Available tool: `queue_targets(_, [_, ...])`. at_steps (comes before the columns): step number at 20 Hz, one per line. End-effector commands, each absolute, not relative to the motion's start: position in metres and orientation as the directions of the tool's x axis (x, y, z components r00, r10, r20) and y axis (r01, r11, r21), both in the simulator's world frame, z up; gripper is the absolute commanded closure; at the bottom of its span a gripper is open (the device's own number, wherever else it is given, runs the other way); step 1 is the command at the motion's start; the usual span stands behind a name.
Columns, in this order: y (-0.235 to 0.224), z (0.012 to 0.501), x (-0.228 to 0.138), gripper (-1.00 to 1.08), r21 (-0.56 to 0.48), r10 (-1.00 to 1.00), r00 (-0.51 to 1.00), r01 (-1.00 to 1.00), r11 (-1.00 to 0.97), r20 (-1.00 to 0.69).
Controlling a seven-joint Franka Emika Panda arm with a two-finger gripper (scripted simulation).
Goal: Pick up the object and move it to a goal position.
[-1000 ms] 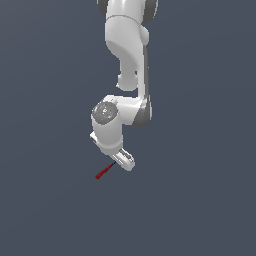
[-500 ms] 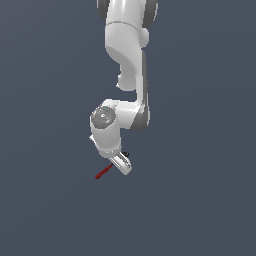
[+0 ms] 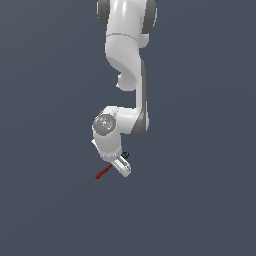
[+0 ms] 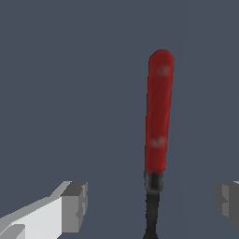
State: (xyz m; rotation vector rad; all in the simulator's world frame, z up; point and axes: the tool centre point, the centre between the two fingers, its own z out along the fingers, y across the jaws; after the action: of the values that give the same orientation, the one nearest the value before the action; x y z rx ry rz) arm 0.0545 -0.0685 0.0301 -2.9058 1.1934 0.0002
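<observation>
The spoon lies on the dark grey floor. Its red handle (image 3: 102,173) sticks out from under the hand toward the exterior view's left. In the wrist view the red handle (image 4: 158,112) leads into the thin dark neck (image 4: 152,210), which runs between the fingers. The bowl is out of view there. My gripper (image 3: 121,167) is low over the spoon and open. In the wrist view the gripper (image 4: 150,205) has one finger (image 4: 70,207) on one side of the neck and the other finger (image 4: 228,200) on the other side, both apart from it.
The white arm (image 3: 127,60) reaches down from the top of the exterior view. The floor around the spoon is plain dark grey. No goal marker shows.
The hand has come down a little over the spoon and the wrist has turned slightly. The spoon has not moved.
</observation>
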Motion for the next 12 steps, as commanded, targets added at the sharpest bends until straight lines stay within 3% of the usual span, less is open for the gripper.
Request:
queue_targets(1, [-0.0683, 0.0183, 0.0541, -0.92, 0.0, -0.704, 0.711, -0.704, -0.711, 0.0])
queue_targets(7, [-0.0686, 0.0104, 0.0555, -0.92, 0.0, -0.704, 0.71, -0.704, -0.71, 0.0])
queue_targets(8, [-0.0686, 0.0104, 0.0555, 1.08, 0.0, -0.704, 0.71, -0.704, -0.71, 0.0])
queue_targets(12, [-0.0686, 0.0104, 0.0555, 1.08, 0.0, -0.704, 0.71, -0.704, -0.71, 0.0])
